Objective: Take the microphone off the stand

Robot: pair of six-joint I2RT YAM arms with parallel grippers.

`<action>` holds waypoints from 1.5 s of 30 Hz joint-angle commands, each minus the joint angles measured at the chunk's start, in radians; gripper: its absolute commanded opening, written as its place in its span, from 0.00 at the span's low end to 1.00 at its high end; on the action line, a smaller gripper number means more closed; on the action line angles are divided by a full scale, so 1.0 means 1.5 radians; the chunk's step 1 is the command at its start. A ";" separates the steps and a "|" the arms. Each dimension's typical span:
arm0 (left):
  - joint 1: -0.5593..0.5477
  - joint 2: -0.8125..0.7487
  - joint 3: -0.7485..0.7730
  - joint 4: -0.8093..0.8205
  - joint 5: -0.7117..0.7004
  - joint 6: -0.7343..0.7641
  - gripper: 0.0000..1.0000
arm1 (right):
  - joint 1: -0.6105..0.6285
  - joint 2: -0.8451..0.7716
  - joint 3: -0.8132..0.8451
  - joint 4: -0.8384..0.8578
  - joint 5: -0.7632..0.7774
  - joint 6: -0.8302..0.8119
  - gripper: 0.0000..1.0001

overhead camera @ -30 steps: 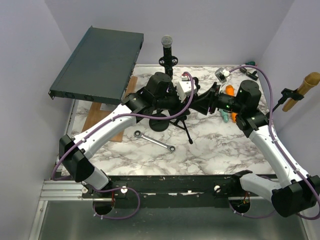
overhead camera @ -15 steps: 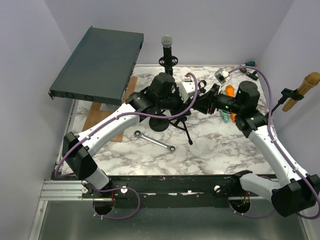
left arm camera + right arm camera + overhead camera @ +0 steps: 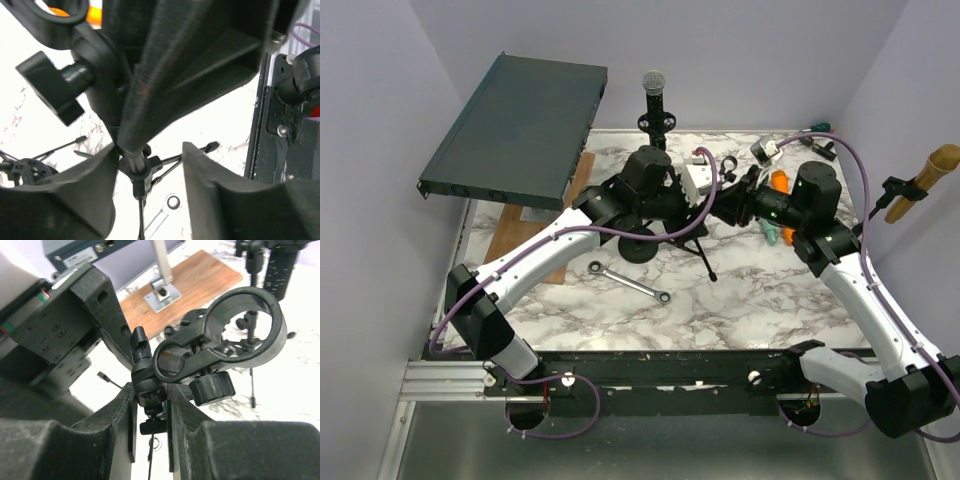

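Note:
A black microphone with a silver grille (image 3: 653, 83) stands upright in a shock-mount stand (image 3: 657, 120) at the back of the table; its body also shows in the right wrist view (image 3: 280, 265). Neither gripper touches it. Both grippers meet at a second, small tripod stand (image 3: 692, 240) in the middle. My right gripper (image 3: 150, 395) is shut on the swivel joint below that stand's ring clip (image 3: 235, 325), which is empty. My left gripper (image 3: 150, 155) is open, its fingers straddling the tripod's pole (image 3: 131, 150), which lies against the left finger.
A dark rack unit (image 3: 515, 125) rests on a wooden board (image 3: 515, 240) at the left. A wrench (image 3: 630, 282) lies on the marble in front of the tripod. Orange and green tools (image 3: 778, 182) lie at the back right. A gold microphone (image 3: 925, 180) is held on a stand at the right.
My left wrist has barely moved. The tripod's front leg has swung slightly right and back. The right gripper still holds the clip joint.

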 commanded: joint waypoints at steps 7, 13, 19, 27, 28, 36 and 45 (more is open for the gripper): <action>-0.010 -0.067 -0.012 0.036 0.034 0.010 0.86 | -0.007 -0.019 0.086 -0.082 0.205 -0.122 0.00; -0.007 -0.110 -0.050 0.037 0.034 0.021 0.89 | -0.007 -0.008 0.113 -0.097 0.272 -0.176 0.00; -0.005 -0.147 -0.084 0.041 0.030 0.032 0.89 | -0.007 0.032 0.184 -0.097 0.315 -0.215 0.00; -0.001 -0.181 -0.115 0.045 0.031 0.041 0.89 | -0.007 0.155 0.288 -0.068 0.375 -0.269 0.00; -0.001 -0.184 -0.118 0.045 0.030 0.043 0.89 | -0.007 0.169 0.301 -0.064 0.381 -0.274 0.00; 0.002 -0.214 -0.145 0.044 0.025 0.056 0.89 | -0.021 0.298 0.362 -0.007 0.398 -0.279 0.00; 0.006 -0.225 -0.159 0.043 0.018 0.070 0.89 | -0.035 0.438 0.421 0.014 0.389 -0.256 0.00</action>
